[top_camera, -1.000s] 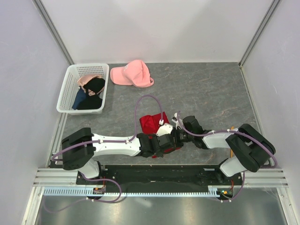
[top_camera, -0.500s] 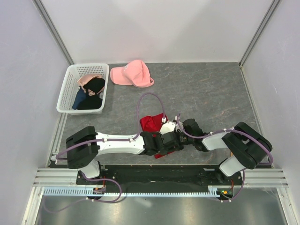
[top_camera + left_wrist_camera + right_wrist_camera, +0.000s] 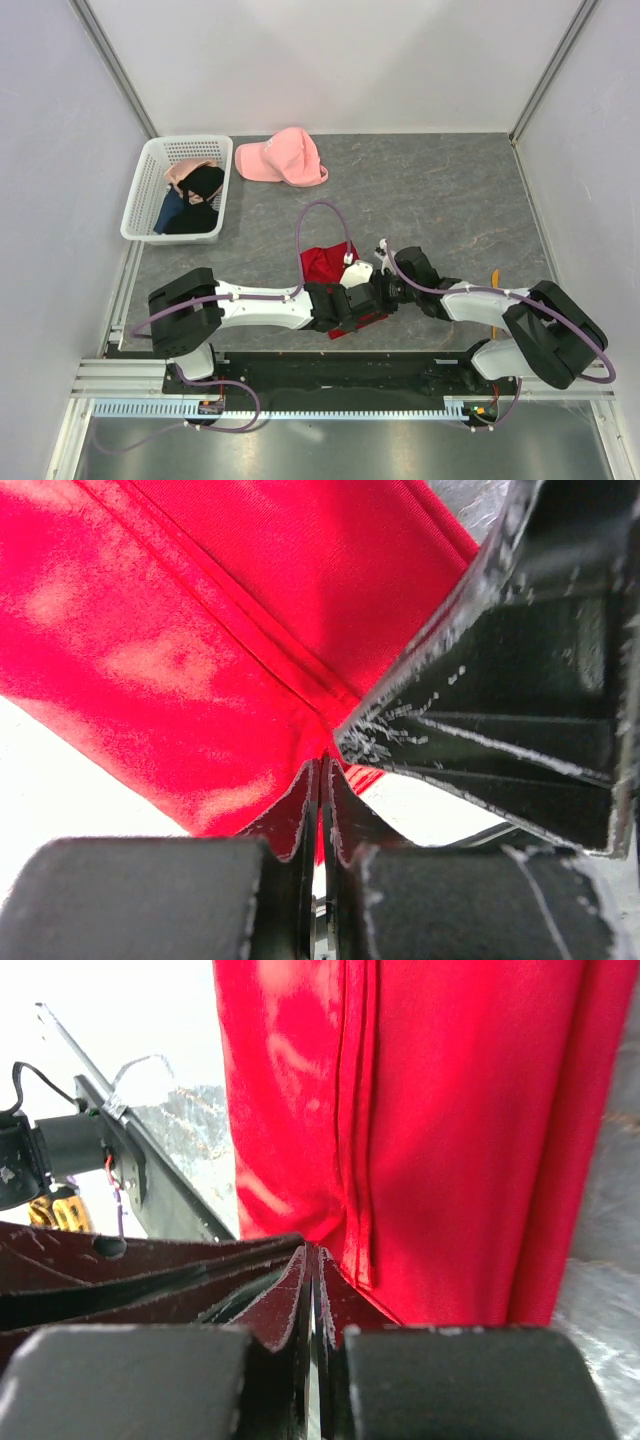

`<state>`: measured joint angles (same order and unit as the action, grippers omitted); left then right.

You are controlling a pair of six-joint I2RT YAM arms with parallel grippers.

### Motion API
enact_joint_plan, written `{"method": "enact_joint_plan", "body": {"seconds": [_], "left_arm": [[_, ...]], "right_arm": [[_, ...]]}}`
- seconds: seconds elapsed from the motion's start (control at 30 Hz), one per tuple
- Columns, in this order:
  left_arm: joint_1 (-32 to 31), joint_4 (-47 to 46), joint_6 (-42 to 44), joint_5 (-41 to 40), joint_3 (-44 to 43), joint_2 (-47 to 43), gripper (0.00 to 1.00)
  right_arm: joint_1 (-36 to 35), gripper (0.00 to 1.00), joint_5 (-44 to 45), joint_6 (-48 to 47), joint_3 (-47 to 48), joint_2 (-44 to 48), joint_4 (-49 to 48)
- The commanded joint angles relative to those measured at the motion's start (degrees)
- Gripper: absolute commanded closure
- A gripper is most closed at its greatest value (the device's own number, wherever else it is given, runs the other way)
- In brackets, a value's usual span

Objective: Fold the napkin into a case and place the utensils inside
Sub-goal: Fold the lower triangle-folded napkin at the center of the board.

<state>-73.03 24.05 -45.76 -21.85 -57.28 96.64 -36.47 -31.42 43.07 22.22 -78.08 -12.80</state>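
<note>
The red napkin point(image 3: 322, 264) lies bunched at the table's near middle, partly under both wrists. My left gripper point(image 3: 366, 301) and right gripper point(image 3: 384, 292) meet at its right near edge. In the left wrist view the left gripper point(image 3: 322, 765) is shut on a hemmed corner of the napkin point(image 3: 200, 630). In the right wrist view the right gripper point(image 3: 315, 1252) is shut on the napkin's point(image 3: 450, 1140) edge right beside the other jaws. One thin orange utensil point(image 3: 495, 277) shows beside the right forearm.
A white basket point(image 3: 140, 200) with black and blue garments stands at the far left. A pink cap point(image 3: 282, 158) lies next to it at the back. Side walls close in left and right; the arm bases' rail runs along the near edge.
Both grippers stay pinched together on the cloth. The left arm has reached a little further right, and the right arm's elbow has swung out to the right, uncovering the orange utensil.
</note>
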Motion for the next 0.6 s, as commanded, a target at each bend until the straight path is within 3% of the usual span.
{"method": "enact_joint_plan", "body": {"seconds": [0.0,0.23,0.33,0.37,0.47,0.57], "left_arm": [[0.17,-3.22,-2.32,-0.3,0.15,-0.05,0.95],[0.26,-5.77,-3.02,0.75,0.85,1.88,0.93],[0.44,-5.69,-3.29,1.1,1.38,1.63,0.85],[0.44,-5.6,-3.72,0.93,1.73,0.93,0.74],[0.87,-5.77,-4.16,0.58,3.48,-3.2,0.61],[1.4,-4.72,-4.43,0.75,4.71,-7.76,0.58]], "right_arm": [[0.87,0.94,1.62,-2.99,1.95,-0.05,3.22],[0.79,0.95,1.19,-2.03,-0.5,-4.79,-2.22],[0.78,0.95,1.53,-2.11,-0.16,-4.19,-2.15],[0.96,0.95,1.62,-2.63,0.02,-3.57,-1.01],[0.96,0.96,1.45,-3.34,0.72,-2.52,0.31],[1.05,0.96,1.45,-3.6,1.42,-1.37,1.72]]}}
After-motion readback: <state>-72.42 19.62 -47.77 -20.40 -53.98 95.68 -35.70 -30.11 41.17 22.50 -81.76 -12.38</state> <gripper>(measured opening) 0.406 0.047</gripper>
